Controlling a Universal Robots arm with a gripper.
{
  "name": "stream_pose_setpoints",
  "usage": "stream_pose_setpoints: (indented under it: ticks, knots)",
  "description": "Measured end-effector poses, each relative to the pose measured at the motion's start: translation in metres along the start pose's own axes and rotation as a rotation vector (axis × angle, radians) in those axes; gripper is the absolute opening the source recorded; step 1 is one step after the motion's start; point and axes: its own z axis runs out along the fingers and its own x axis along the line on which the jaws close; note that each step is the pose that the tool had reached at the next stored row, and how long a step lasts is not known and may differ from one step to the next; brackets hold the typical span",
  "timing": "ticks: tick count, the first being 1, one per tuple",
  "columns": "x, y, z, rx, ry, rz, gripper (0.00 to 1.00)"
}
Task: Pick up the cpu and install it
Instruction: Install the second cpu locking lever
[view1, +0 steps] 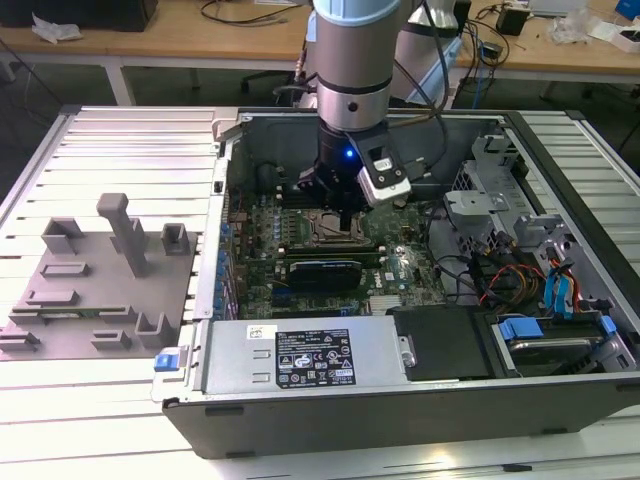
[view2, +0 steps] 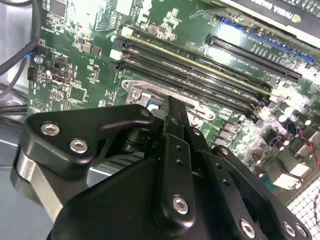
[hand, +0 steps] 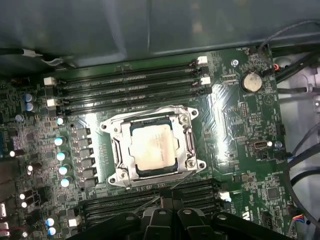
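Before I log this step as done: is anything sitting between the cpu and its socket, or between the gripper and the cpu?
Nothing visible does. In the first wrist view the cpu already lies inside the socket frame, its pale top uncovered. The gripper hangs just above the socket area in the exterior view, with no cable or part seen crossing between them.

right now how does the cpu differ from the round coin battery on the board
The cpu is square; the coin battery is round. The cpu is far larger. The cpu lies inside the metal socket frame between the memory slot banks; the battery sits alone near the board's corner. Both are flat, pale and silvery, and lie level on the green motherboard.
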Motion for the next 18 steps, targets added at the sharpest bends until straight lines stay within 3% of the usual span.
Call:
stream_pose_setpoints:
  ticks: [3, 18]
  knots:
    - [0.0025, -0.0014, 0.0015, -0.0016, 0.0002, -0.024, 0.11]
    - [0.0048, -0.0042, 0.0057, -0.0014, 0.0003, -0.025, 0.11]
